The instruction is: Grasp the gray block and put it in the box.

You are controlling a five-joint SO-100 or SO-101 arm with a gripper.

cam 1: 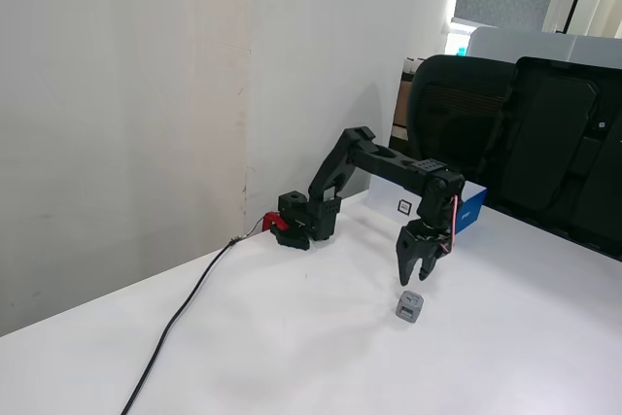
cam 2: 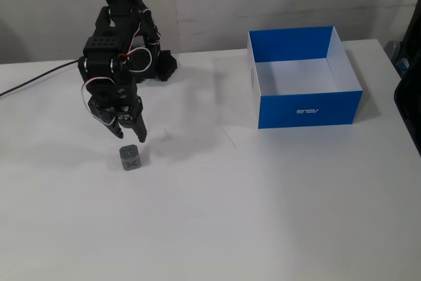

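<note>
end effector [cam 2: 130,137] is spread open and hanging just above the gray block [cam 2: 130,158], which sits on the counter [cam 2: 263,215] right under its tips, so i'd drop straight down, straddle it evenly, then squeeze; the box [cam 2: 309,108] is well off to its side.

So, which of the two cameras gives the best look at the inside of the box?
The fixed view that looks down on the table: the box is whole there, its white floor bare and nothing in it. In the other fixed view the box is only a blue corner behind the arm, its inside hidden.
</note>
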